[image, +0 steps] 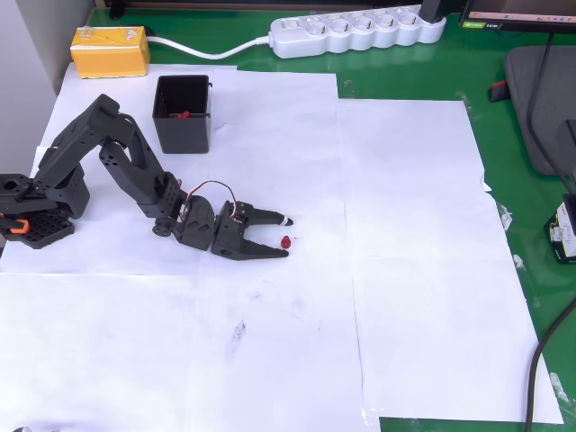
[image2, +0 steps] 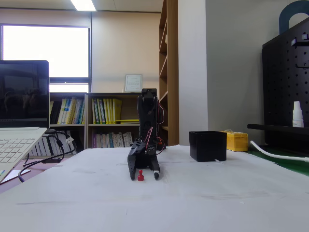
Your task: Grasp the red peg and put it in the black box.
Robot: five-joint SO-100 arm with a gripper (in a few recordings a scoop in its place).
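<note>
Gripper (image: pixel 281 236) low on white paper (image: pixel 405 270), jaws apart and straddling red peg (image: pixel 285 242) at fingertips, apparently set to close on it; black box (image: pixel 182 113) far left in overhead view, another red piece inside.

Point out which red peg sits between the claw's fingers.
The red peg on the white paper, between the open claw; the other red piece lies inside the black box.

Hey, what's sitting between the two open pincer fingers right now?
The red peg stands on the white paper between the open pincer's fingers, seen in the overhead and fixed views.
</note>
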